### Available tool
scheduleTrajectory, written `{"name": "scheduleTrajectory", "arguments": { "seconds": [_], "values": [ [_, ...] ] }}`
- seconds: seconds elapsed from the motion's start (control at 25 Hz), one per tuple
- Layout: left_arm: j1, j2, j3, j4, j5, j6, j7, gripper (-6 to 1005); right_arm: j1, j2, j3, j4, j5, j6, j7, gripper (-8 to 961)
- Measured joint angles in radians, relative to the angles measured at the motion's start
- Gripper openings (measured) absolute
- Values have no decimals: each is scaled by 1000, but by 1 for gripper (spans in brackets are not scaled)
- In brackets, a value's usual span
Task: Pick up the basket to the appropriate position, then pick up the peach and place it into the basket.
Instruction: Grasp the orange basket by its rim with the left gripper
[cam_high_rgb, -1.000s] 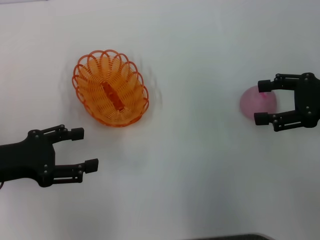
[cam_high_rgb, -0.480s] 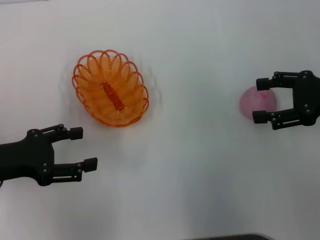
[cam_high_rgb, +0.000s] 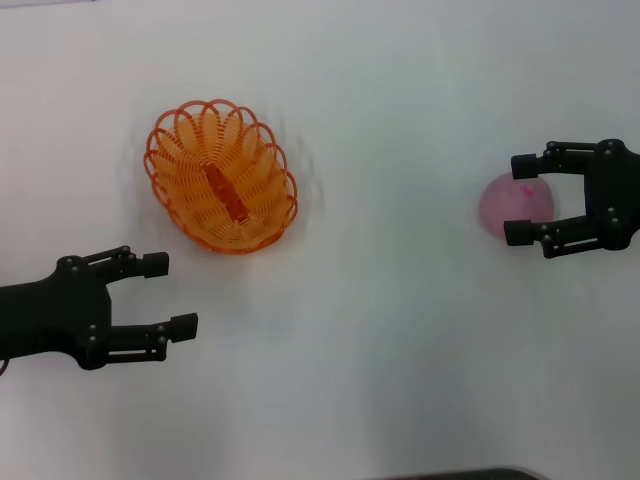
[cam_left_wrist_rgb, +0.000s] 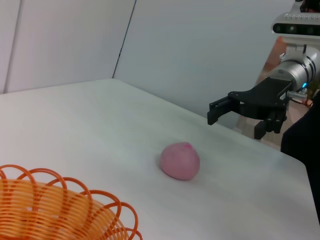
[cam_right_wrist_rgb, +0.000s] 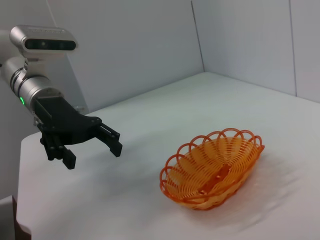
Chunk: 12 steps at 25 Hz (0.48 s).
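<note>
The orange wire basket (cam_high_rgb: 222, 175) sits on the table at the left, with nothing in it but its own spiral bottom; it also shows as basket (cam_right_wrist_rgb: 215, 167) and basket (cam_left_wrist_rgb: 50, 210). The pink peach (cam_high_rgb: 508, 205) lies on the table at the right. My right gripper (cam_high_rgb: 520, 200) is open, its fingers on either side of the peach from above. In the left wrist view that right gripper (cam_left_wrist_rgb: 235, 125) hovers higher than the peach (cam_left_wrist_rgb: 180, 161), not touching it. My left gripper (cam_high_rgb: 170, 294) is open and empty, nearer to me than the basket and apart from it.
The white table (cam_high_rgb: 380, 350) stretches between basket and peach. Pale walls rise behind the table's far edges in both wrist views. The left gripper (cam_right_wrist_rgb: 92, 155) hangs above the table edge in the right wrist view.
My right gripper has stayed over the peach. The left gripper, the basket and the peach have hardly moved.
</note>
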Motion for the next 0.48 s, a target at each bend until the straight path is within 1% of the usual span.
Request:
{"name": "scheduleTrajectory", "arguments": {
  "seconds": [0.48],
  "values": [
    [-3,0,0,0,-4,8,-11,899,1,2,0,0,0,3,-2,935]
  ]
}}
